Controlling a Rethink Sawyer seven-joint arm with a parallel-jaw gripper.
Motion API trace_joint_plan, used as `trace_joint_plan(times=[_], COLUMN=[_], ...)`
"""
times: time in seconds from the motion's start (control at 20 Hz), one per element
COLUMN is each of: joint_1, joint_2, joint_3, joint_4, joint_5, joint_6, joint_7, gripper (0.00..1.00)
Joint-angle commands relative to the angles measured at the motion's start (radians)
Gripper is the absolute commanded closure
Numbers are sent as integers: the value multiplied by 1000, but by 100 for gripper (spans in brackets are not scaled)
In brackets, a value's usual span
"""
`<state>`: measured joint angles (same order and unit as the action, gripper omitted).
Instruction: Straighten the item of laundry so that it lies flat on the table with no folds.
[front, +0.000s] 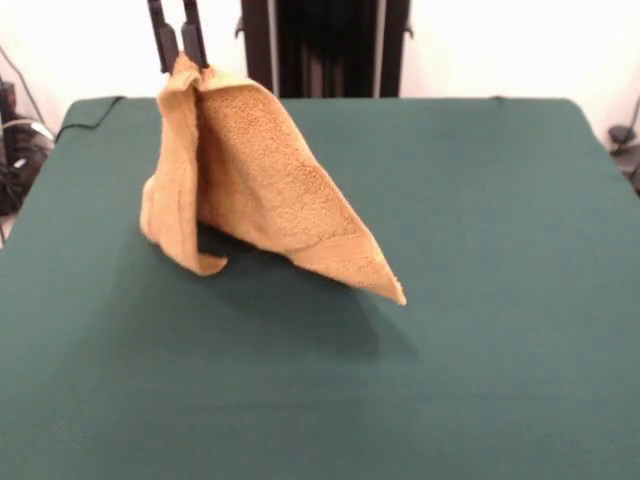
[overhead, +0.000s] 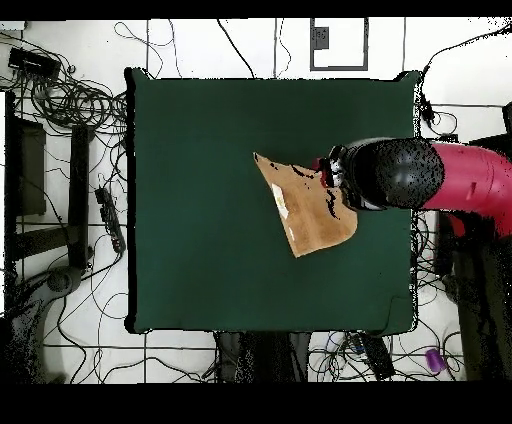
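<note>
With the gripper (front: 183, 58) pinching one corner of the towel (front: 262, 185), lifted above the table (front: 480, 300) (lower edge trailing), drag slowly away from the hanging corner so folds pull out.

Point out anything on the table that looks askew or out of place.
The towel is not flat: the gripper holds one corner up, so it hangs folded like a tent, lower edges clear of the green table. Nothing else stands out.

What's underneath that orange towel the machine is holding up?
Only the green table. The gripper pinches the towel by its top, and the towel hangs like a tent, its lower edges clear of the table. A dark shadowed gap shows beneath; whatever lies deeper behind the folds is hidden.
</note>
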<state>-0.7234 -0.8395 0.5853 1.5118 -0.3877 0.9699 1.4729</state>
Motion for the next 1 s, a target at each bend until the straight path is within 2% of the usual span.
trace_joint_plan(times=[0.05, 0.5, 0.7, 1.0], joint_1=[39, 33, 32, 13], joint_2=[36, 107, 175, 223], joint_3=[119, 146, 155, 168], joint_4=[-18, 10, 40, 73], joint_5=[-14, -39, -71, -112], joint_6=[109, 36, -38, -156], joint_7=[-276, -281, -275, -232], gripper=[100, 100, 100, 100])
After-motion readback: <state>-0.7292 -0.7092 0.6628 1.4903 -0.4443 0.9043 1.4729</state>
